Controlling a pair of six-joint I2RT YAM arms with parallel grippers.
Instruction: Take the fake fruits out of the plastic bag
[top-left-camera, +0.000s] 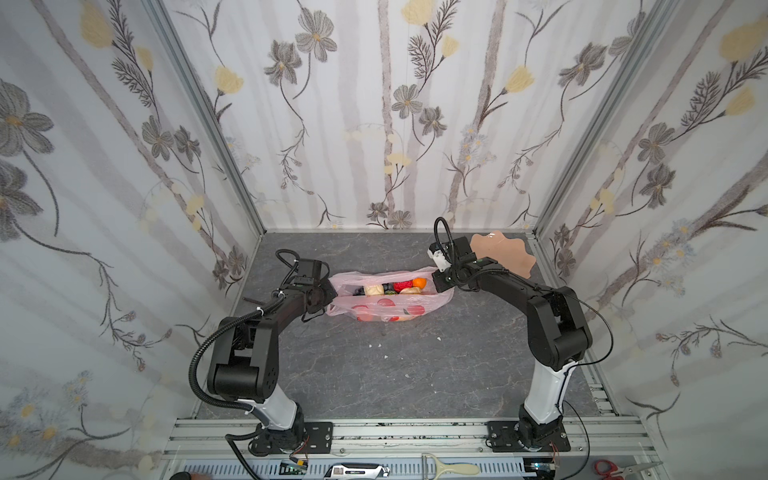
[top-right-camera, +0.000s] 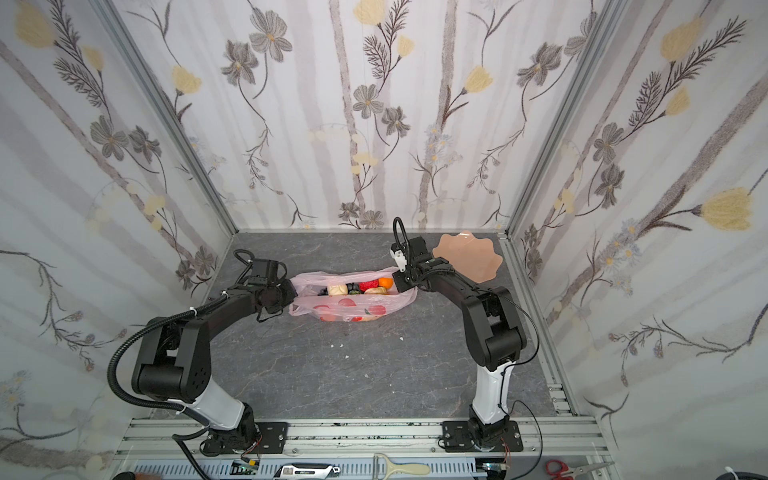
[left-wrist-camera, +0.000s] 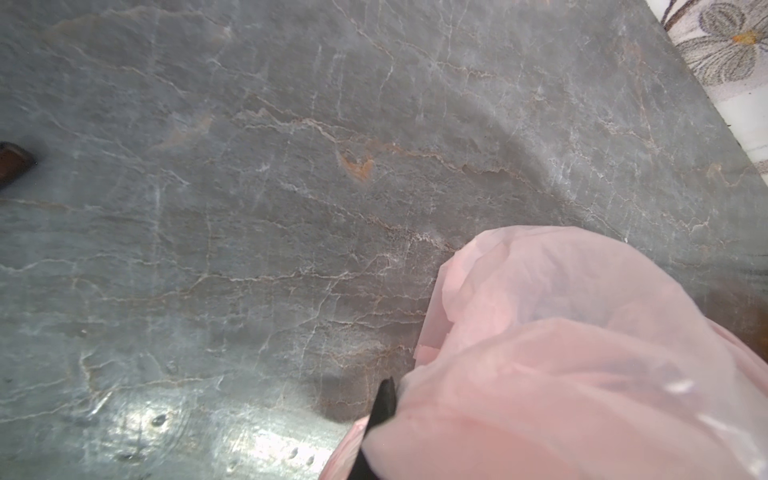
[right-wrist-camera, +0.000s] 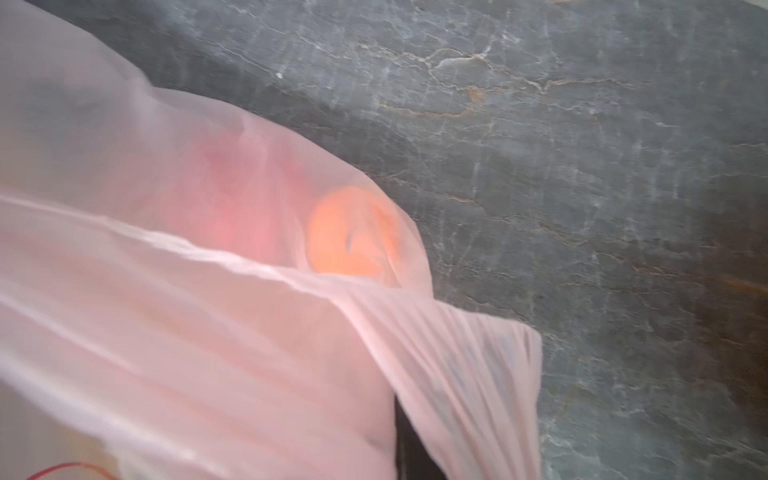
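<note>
The pink translucent plastic bag (top-left-camera: 386, 309) (top-right-camera: 353, 309) lies mid-table, stretched sideways with its mouth open upward. Inside show fake fruits: a beige lump (top-left-camera: 373, 289), dark grapes (top-left-camera: 388, 287), a red fruit (top-left-camera: 402, 286) and an orange (top-left-camera: 419, 283) (right-wrist-camera: 353, 232). My left gripper (top-left-camera: 332, 291) (top-right-camera: 293, 293) is shut on the bag's left end; in the left wrist view one dark fingertip (left-wrist-camera: 384, 403) pokes out of the pink film (left-wrist-camera: 561, 374). At the bag's right end my right gripper (top-left-camera: 438, 282) (top-right-camera: 399, 283) is shut on the film (right-wrist-camera: 208, 332), which hides most of its fingers (right-wrist-camera: 409, 449).
A peach wavy-edged dish (top-left-camera: 503, 253) lies at the back right, behind the right arm. White crumbs (top-left-camera: 386, 345) dot the grey stone table (top-left-camera: 415, 374). A small dark object (top-left-camera: 251, 299) lies left of the left arm. A peeler (top-left-camera: 453, 469) and scissors (top-left-camera: 623, 467) lie past the front rail.
</note>
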